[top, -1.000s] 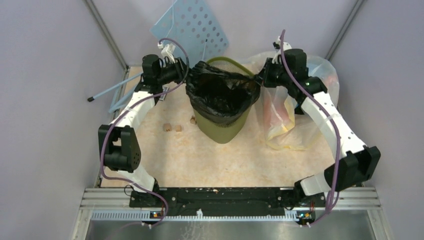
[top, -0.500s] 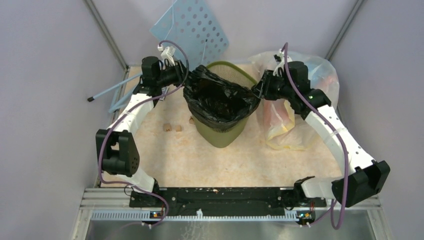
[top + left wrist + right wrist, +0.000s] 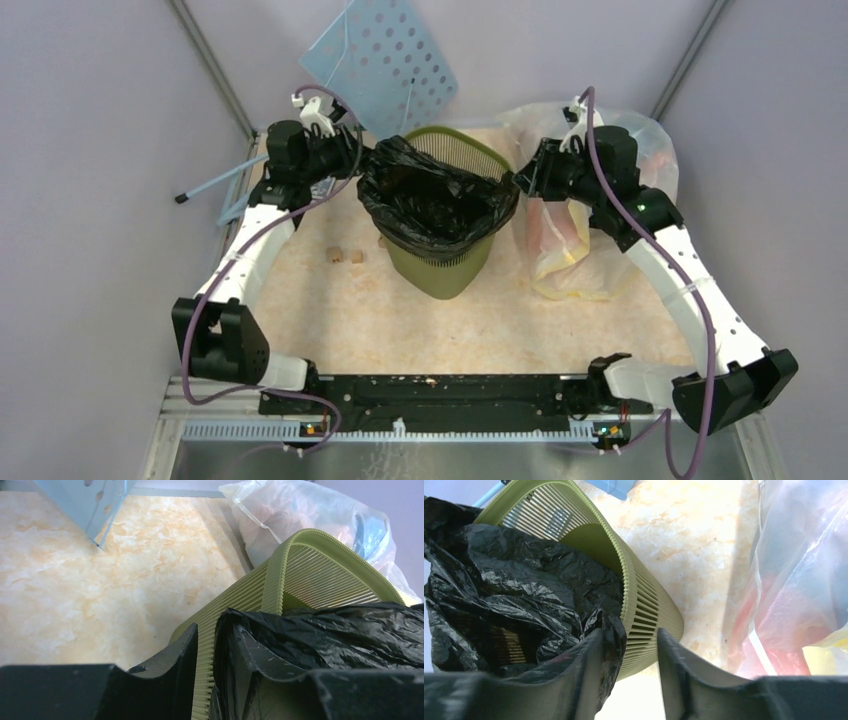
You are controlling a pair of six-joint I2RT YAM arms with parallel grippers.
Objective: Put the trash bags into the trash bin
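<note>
the green bin [image 3: 440,262] stands in the middle of the table [image 3: 340,310], between the two arms. the black bag [image 3: 435,200] sits inside it. its mouth is open and its edge hangs over the near rim and both side rims. the bag is thin, shiny and full of crinkles, so i think it slips and bunches up easily.

the left gripper [image 3: 352,160] is at the bag's left corner. its jaws sit one on each side of the bag edge, and i cannot tell if they squeeze. the right gripper [image 3: 629,637] is at the right corner with its jaws apart, holding nothing. the bag just brushes its inner finger.

the bag's mouth stretches long from one gripper to the other. farther back, the bin's far rim is bare, and the bag's back edge stops short of it. so i think the next pull must go away from the arms, toward that rim. both grippers look about as near to it.
</note>
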